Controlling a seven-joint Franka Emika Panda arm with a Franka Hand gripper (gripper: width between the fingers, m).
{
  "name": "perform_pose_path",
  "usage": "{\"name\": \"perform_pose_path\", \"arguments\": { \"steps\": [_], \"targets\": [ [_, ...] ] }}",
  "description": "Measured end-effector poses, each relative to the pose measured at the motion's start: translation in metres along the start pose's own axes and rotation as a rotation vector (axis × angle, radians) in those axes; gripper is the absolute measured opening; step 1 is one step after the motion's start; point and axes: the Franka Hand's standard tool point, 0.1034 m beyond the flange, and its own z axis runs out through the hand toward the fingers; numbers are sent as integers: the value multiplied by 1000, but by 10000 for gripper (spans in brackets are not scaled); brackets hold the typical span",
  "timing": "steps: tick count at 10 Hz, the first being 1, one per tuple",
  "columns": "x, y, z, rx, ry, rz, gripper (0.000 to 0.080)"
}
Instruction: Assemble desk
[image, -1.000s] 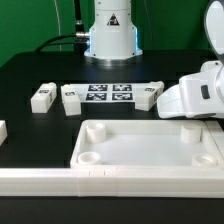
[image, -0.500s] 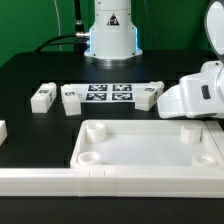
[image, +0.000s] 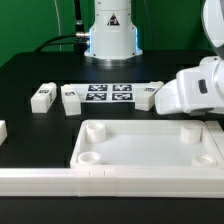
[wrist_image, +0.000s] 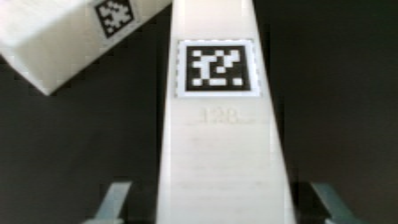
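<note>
Gripper (wrist_image: 217, 205) straddled the desk leg (wrist_image: 217, 120) — its long axis straight ahead between fingers (wrist_image: 118, 200); we couldn't tell if clamped.

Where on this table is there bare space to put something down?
Free: the black patch bordered by the two left legs, the tabletop and the rail. Crowded: the row around the marker board, up to the arm.
</note>
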Motion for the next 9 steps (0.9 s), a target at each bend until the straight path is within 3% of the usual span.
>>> {"name": "perform_pose_path", "arguments": {
  "steps": [2,3,5,6,8,9],
  "targets": [
    [-23,14,-35,13,1,-17,290],
    [-21,16,-42,15,32,-15,290],
    [-17,15,-40,15,58,-16,290],
    [-5,14,-48,20,151,-15,290],
    [-5,20,-65,24,322,-28,290],
    [-13,25,-77,27,367,-22,290]
  ]
}}
